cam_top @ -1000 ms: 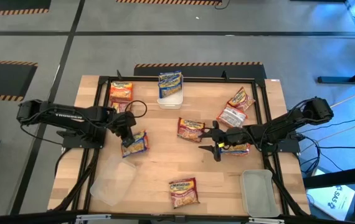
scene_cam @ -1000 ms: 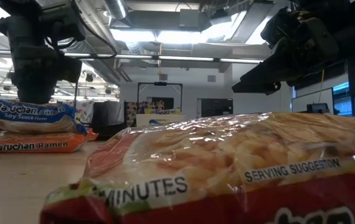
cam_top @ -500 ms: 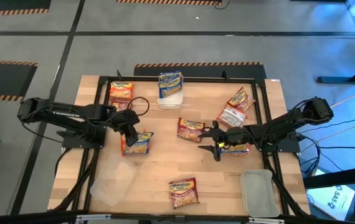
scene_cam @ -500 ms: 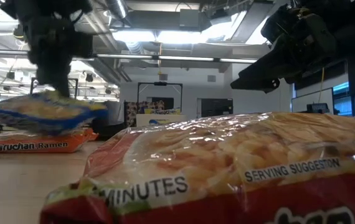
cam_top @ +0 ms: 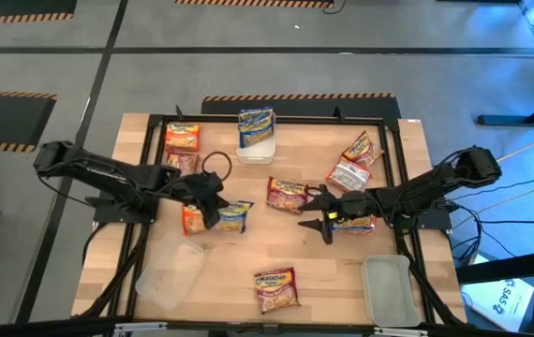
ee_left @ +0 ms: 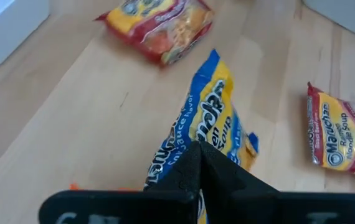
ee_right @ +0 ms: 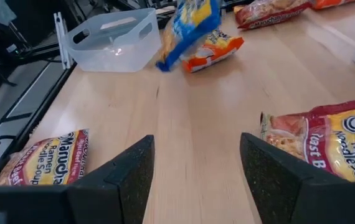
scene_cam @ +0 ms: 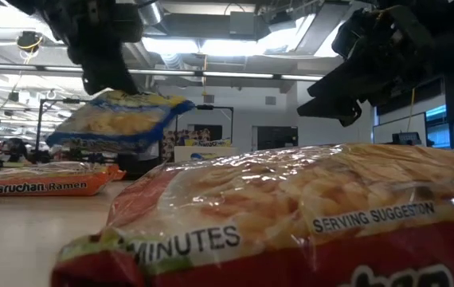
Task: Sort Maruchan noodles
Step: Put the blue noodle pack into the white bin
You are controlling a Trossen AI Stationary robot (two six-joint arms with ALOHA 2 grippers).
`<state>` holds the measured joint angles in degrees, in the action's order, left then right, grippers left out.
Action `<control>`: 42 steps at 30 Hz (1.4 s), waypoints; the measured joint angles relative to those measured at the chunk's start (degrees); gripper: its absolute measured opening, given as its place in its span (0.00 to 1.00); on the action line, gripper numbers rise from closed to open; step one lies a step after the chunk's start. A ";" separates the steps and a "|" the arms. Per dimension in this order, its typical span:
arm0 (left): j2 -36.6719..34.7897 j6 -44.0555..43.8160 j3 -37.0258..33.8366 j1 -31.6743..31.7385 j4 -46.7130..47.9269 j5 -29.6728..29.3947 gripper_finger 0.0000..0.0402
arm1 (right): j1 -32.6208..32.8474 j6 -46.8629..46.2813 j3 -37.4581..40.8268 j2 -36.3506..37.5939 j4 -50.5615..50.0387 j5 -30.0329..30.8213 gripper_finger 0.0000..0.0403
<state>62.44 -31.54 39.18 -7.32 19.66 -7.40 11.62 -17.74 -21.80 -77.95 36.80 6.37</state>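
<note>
Jaws of the left gripper (cam_top: 213, 202) were clamped on a blue-and-yellow plastic ramen packet (cam_top: 233, 216), lifted off the light wooden tabletop (cam_top: 239, 257) just beside an orange flat ramen packet (cam_top: 192, 219). Past that orange packet, the right gripper (cam_top: 323, 211) hovered, jaws spread wide and empty, beside a red ramen packet (cam_top: 287, 194).

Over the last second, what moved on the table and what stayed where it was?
The left gripper, shut on the blue packet, lifted it off the orange packet and carried it toward the table's middle; the low view shows it hanging clear of the table. The orange packet stayed put. The right gripper stayed open above the table beside a red packet, and the other packets and tubs did not move.
</note>
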 joint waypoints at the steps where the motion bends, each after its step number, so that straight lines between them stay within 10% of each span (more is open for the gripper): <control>1: 1.23 0.48 0.00 -0.49 -2.11 -0.56 0.00 | 0.00 -0.01 0.01 -0.28 0.26 0.00 0.55; 21: 10.51 8.29 0.02 -2.05 -25.90 -9.34 0.00 | -0.02 -1.73 -10.75 -25.35 20.88 -1.37 0.76; 34: 10.49 11.18 0.04 -2.24 -27.30 -9.90 0.00 | -4.02 -3.17 -20.88 -31.13 18.78 0.61 0.66; 42: 10.46 12.73 0.04 -2.26 -29.37 -8.30 0.00 | -4.15 1.65 -22.14 -31.15 18.23 0.50 0.32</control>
<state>72.90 -18.81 39.22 -9.58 -9.72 -15.70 7.46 -16.08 -43.94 -109.10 55.02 6.87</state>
